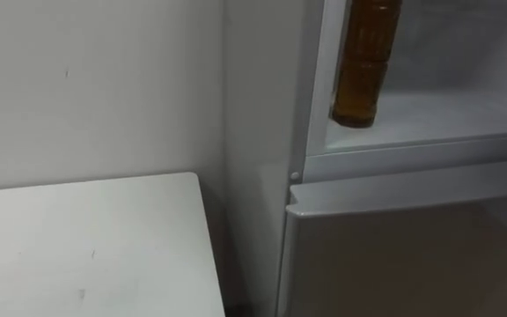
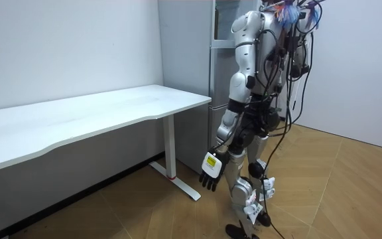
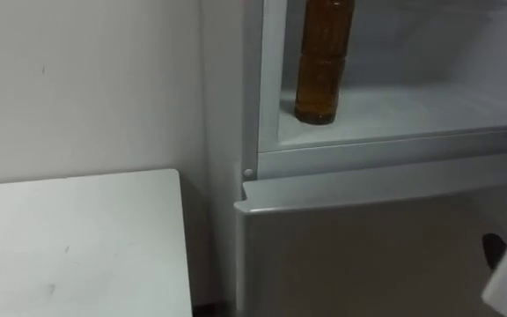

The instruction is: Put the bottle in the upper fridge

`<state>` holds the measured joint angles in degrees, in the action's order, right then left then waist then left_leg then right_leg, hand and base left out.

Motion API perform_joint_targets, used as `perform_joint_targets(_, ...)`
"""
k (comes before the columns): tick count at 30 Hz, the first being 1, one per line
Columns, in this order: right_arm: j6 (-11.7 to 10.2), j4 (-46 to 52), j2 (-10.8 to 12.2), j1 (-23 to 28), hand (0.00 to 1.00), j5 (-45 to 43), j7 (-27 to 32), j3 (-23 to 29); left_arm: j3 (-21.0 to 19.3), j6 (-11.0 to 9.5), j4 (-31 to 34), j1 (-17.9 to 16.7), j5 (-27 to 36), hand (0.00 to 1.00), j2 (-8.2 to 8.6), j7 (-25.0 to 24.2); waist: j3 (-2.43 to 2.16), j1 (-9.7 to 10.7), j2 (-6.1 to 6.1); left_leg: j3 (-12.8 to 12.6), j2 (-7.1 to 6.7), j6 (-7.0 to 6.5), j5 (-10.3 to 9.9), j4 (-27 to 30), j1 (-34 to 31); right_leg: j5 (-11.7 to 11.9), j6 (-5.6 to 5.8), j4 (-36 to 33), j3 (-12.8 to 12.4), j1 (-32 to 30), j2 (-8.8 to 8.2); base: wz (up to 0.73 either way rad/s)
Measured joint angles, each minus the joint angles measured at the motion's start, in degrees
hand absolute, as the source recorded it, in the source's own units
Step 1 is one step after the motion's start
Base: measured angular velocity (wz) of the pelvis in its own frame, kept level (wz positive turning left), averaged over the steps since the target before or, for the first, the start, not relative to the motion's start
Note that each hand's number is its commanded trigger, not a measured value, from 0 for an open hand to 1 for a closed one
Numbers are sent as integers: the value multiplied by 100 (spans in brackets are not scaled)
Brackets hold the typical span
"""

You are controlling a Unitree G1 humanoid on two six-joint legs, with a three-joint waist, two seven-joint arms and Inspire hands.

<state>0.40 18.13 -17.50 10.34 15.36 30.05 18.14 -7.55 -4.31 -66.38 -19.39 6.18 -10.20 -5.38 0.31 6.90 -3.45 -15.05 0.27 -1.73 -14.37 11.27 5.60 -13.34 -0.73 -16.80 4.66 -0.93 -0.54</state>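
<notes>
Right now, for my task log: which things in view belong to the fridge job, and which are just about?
Job: amber bottle, upright in the upper fridge compartment.
Idle: white table; closed lower fridge door; left hand hanging open.

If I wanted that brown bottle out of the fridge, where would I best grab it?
Probably around the round body of the bottle, coming straight in from the open front. It stands upright near the front edge of the shelf, and the fridge wall sits close on its left, so there is little room on that side. Its cap is out of view.
</notes>
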Motion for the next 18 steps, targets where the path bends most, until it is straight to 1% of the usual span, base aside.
perform_joint_targets(3, 14, 108, 2, 0, 0, 8, -23, -52, 16, 0, -15, 59, 3, 0, -16, 0, 6, -50, -11, 1, 4, 0, 0, 1, -25, 3, -4, 7, 13, -14, -2, 0)
perform_joint_targets(7, 27, 215, 2, 0, 0, 8, -151, -95, 113, 12, -18, 163, -5, 0, -57, -3, 0, -92, -1, 2, 5, 0, 0, 10, -110, 11, -10, 4, 22, -60, -6, 0)
perform_joint_targets(9, 36, 253, 2, 0, 0, 8, -230, -113, 144, 15, -17, 176, -7, 0, -58, -1, -7, -111, 10, 3, 8, 0, 0, 10, -113, 12, -11, 3, 29, -61, -7, 0)
perform_joint_targets(11, 38, 300, 1, 0, 0, 8, -316, -129, 228, 18, -12, 207, -2, 0, -60, 3, -28, -143, 43, 4, 16, 0, 0, 14, -137, 17, -14, 11, 51, -56, -6, 5)
perform_joint_targets(12, 38, 308, 1, 0, 0, 8, -334, -133, 238, 19, -11, 217, 0, 0, -60, 3, -31, -164, 48, 4, 20, 0, 0, 16, -139, 19, -16, 14, 57, -55, -4, 0)
perform_joint_targets(13, 38, 314, 0, -1, 0, 7, -340, -172, 343, 19, -8, 234, 2, 0, -84, 7, -41, -228, 66, 4, 29, 0, 0, 22, -129, 28, -28, 23, 50, -49, 4, -3)
perform_joint_targets(14, 37, 320, -3, -10, 0, 4, -340, -251, 413, 19, -4, 245, 3, 0, -103, 14, -37, -263, 59, 11, 38, 0, 0, 23, -105, 32, -34, 40, 52, -20, 12, -4)
perform_joint_targets(15, 35, 321, -3, -12, 0, -2, -339, -296, 455, 19, -5, 245, 2, 0, -116, 18, -41, -266, 64, 17, 46, 1, 0, 24, -91, 36, -39, 62, 56, -4, 17, 0)
perform_joint_targets(16, 26, 329, -2, -18, 0, -14, -341, -388, 512, 19, -5, 248, 2, 0, -124, 27, -54, -288, 81, 24, 70, 1, 0, 24, -75, 59, -48, 123, 54, 20, 38, 0)
perform_joint_targets(18, -6, 359, -3, -36, 0, -22, -357, -503, 554, 18, -13, 282, -2, 0, -136, 38, -59, -326, 94, 33, 107, 3, 0, 24, -74, 69, -61, 126, 52, 46, 55, -8)
